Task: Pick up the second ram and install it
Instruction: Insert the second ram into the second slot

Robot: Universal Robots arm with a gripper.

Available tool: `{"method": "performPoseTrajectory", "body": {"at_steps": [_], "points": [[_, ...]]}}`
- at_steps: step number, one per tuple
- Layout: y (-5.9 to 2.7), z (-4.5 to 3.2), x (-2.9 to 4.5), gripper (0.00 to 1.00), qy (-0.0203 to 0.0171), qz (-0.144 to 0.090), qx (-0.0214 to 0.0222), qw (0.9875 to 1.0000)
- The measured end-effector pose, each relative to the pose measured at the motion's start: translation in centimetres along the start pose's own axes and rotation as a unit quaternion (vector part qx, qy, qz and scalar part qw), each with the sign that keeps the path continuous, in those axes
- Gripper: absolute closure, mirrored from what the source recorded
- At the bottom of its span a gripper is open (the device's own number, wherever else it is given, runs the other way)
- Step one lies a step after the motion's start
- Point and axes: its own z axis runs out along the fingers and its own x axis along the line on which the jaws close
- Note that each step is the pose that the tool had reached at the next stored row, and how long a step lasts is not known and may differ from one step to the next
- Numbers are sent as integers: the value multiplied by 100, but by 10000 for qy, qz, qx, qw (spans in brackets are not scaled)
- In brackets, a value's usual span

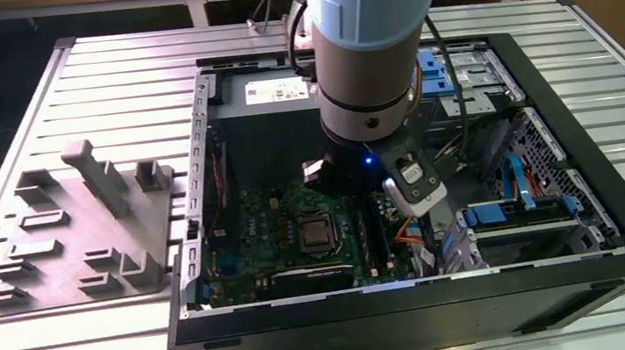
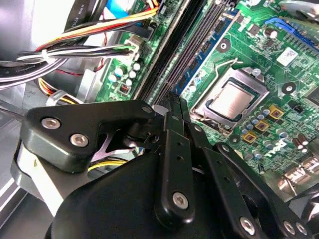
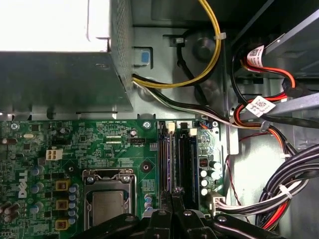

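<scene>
Fingertips of the gripper [image 2: 175, 102] are drawn together, hovering right over the memory slots [image 3: 185, 159] on the motherboard [image 3: 89, 144]. Whether they pinch anything I cannot tell. A thin dark strip stands on edge in the slot line running straight out from those tips, and I take it for the second ram [image 3: 168, 159]. It looks down in its slot, though not provably latched.

In the exterior view the arm [image 1: 373, 36] plunges into the open computer case [image 1: 423, 312], with the grey moulded tray [image 1: 71, 229] out at nine o'clock of the case. The CPU socket [image 3: 107, 204] lies just beside the slots.

Now the hazards. If the strip sits a touch crooked in the slot, a push from tips this narrow could rock it and drive one end in first, which could mean a bent edge or a half-seated module. The row of small capacitors [image 3: 209, 174] stands just beside the slots, so a sideways slip could clip them. The cable bundle [image 3: 294, 174] hangs near that side too, and the black linkage could snag a wire.

Writing? There are white paper tags on the red cables [image 3: 260, 105], a pale sticker on the power supply at twelve o'clock in the exterior view [image 1: 279, 92], and white lettering on the board's edge. It is print all right, but I leave it unread.
</scene>
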Motion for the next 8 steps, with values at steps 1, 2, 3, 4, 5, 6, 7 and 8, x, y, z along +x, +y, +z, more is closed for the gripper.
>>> {"method": "performPoseTrajectory", "body": {"at_steps": [1, 2, 3, 4, 5, 6, 7, 8], "points": [[0, 0, -2, 92, 0, 0, 0, 10000], [0, 2, -9, 92, 0, -1, -1, 10000], [1, 3, -17, 92, 0, 0, -1, 10000], [1, 4, -26, 92, 1, 0, -1, 10000], [1, 4, -34, 92, 1, 0, -1, 10000], [2, 4, -42, 92, 2, 0, -1, 10000], [2, 5, -52, 92, 4, 1, -1, 10000], [2, 6, -62, 92, 6, 1, -1, 10000]]}}
